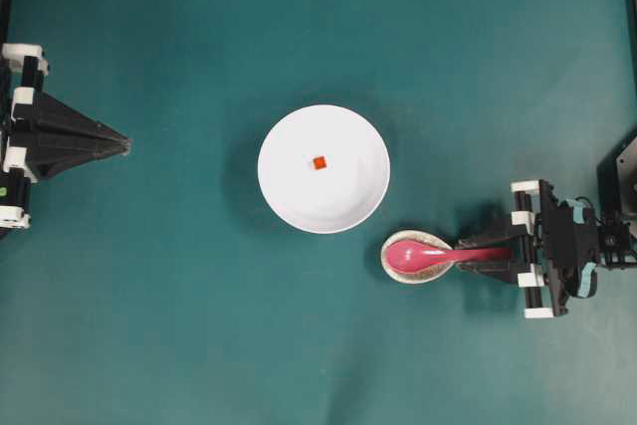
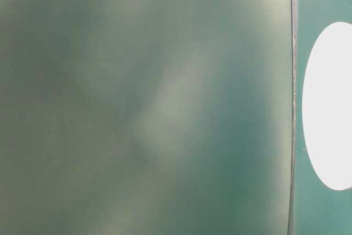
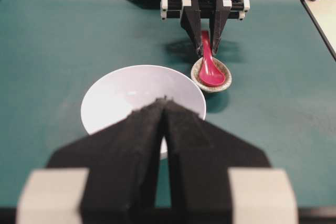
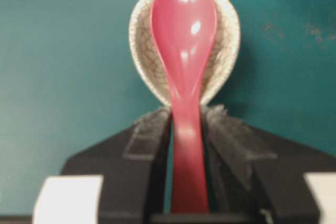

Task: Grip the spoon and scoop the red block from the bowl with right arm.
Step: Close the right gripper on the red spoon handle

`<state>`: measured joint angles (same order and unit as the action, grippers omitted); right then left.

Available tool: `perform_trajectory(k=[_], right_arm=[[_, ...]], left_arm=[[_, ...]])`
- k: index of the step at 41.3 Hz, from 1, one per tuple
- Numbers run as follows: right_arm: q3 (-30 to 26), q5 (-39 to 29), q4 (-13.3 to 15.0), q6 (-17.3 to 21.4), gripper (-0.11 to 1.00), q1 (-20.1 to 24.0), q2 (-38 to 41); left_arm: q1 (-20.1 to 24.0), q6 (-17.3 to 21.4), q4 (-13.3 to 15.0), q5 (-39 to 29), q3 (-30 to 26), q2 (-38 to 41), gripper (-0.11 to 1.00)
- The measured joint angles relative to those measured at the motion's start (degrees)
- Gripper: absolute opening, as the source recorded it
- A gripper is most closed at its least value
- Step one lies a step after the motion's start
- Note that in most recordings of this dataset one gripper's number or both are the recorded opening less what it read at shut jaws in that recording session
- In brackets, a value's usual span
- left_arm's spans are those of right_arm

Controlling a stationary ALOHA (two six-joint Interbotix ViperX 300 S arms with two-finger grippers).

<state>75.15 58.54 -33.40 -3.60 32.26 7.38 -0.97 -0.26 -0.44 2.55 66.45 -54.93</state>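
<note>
The pink-red spoon [image 1: 418, 254] lies with its scoop in a small speckled dish [image 1: 413, 279], handle pointing right. My right gripper [image 1: 468, 249], with white brackets and teal tape, is shut on the spoon's handle; in the right wrist view [image 4: 186, 111] both fingers flank the handle of the spoon [image 4: 184, 35] closely. The scoop still rests in the dish [image 4: 144, 40]. The tiny red block [image 1: 319, 162] sits near the middle of the white bowl [image 1: 289, 196], up and left of the spoon. My left gripper [image 1: 127, 145] is shut and empty at the far left.
The left wrist view shows the bowl [image 3: 115, 93] just past my left gripper [image 3: 166, 99], with the spoon [image 3: 210, 72], dish [image 3: 224, 82] and right gripper [image 3: 207, 51] beyond. The table-level view is blurred; only the bowl [image 2: 330, 108] shows. Teal mat surrounds everything.
</note>
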Motion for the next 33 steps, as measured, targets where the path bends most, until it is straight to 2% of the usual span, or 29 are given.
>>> perform_trajectory(k=[33], right_arm=[[0.1, 0.0, 0.0, 0.0, 0.36, 0.0, -0.6]], left_arm=[[0.0, 0.0, 0.0, 0.0, 0.1, 0.0, 0.00]])
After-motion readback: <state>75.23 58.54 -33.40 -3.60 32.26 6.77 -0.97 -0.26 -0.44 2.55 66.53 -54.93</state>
